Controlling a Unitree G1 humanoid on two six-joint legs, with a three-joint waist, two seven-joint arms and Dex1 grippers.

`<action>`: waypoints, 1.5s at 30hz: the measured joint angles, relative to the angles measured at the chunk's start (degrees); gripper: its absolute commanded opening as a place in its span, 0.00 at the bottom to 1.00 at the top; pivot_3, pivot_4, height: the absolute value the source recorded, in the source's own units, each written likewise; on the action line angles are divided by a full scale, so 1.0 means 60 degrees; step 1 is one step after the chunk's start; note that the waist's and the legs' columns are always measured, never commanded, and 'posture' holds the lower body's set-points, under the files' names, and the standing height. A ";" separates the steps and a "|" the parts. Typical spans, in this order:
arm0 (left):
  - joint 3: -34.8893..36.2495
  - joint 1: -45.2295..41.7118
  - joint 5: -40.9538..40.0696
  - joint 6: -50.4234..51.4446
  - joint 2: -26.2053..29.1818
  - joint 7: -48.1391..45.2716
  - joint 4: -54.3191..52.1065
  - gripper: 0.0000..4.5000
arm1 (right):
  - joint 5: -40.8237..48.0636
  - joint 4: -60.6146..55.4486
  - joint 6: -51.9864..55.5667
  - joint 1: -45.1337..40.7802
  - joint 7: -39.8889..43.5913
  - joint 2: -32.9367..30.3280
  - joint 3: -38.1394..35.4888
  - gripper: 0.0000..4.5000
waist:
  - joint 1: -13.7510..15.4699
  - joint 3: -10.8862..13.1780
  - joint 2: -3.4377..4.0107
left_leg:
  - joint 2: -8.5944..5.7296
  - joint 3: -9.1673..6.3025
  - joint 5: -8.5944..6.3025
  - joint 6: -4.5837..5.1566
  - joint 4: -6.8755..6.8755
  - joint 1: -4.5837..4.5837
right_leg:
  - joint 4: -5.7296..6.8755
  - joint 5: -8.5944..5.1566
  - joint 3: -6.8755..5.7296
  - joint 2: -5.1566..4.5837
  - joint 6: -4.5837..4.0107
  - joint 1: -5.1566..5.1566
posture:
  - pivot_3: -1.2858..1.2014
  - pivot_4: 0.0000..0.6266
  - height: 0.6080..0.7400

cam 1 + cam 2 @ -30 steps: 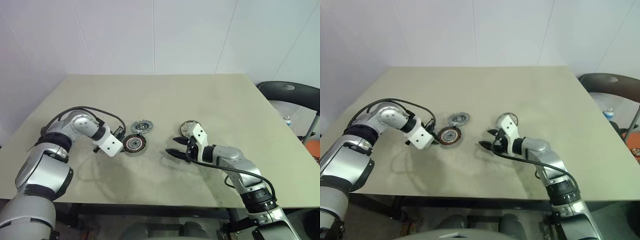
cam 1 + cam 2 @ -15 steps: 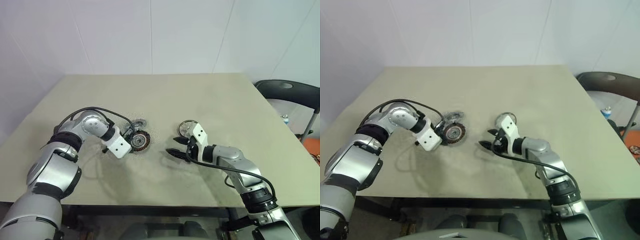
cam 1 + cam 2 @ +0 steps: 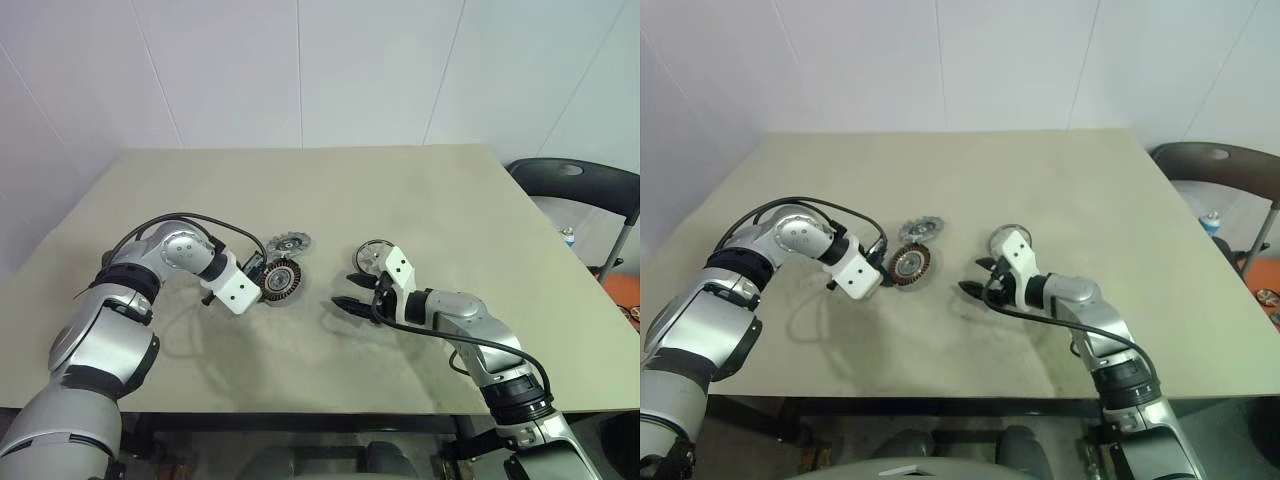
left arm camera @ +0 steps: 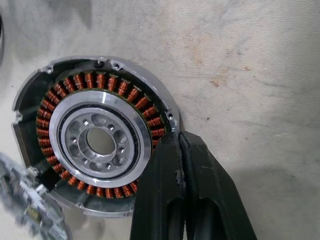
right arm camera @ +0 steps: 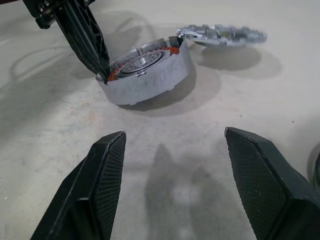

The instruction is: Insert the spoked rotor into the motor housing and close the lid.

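Observation:
The motor housing [image 3: 280,281] with its copper windings lies left of the table's centre, slightly tilted. My left gripper [image 3: 258,284] is shut on its rim, and its fingers [image 4: 172,165] pinch the edge beside the windings [image 4: 95,145]. The lid [image 3: 288,243], a grey slotted disc, sits just behind the housing, and its edge [image 5: 220,35] leans on the housing's rim. My right gripper [image 3: 348,291] hovers open to the right of the housing, pointing at it [image 5: 145,70], with nothing between its fingers. The spoked rotor [image 3: 370,258] lies flat behind the right wrist.
The beige table [image 3: 420,190] stretches bare behind and to the right of the parts. A dark chair [image 3: 580,185] stands past the table's right edge. A black cable loops over the left forearm [image 3: 190,220].
The camera has shifted. My left gripper has closed on the housing's rim, and the housing now stands tilted with the lid against its far edge. The right arm has kept still.

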 measured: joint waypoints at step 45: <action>-0.1090 0.0204 -0.3212 0.0700 -0.0395 -0.4047 -0.2387 0.00 | -0.0105 0.0176 -0.0049 0.0032 -0.0096 0.0070 0.0012 0.74 | -0.0282 0.0000 -0.0001 | 0.0003 -0.0010 -0.0002 0.0004 0.0009 0.0002 | -0.0005 0.0002 0.0008 0.0001 0.0001 0.0004 | 0.52 0.00 1.00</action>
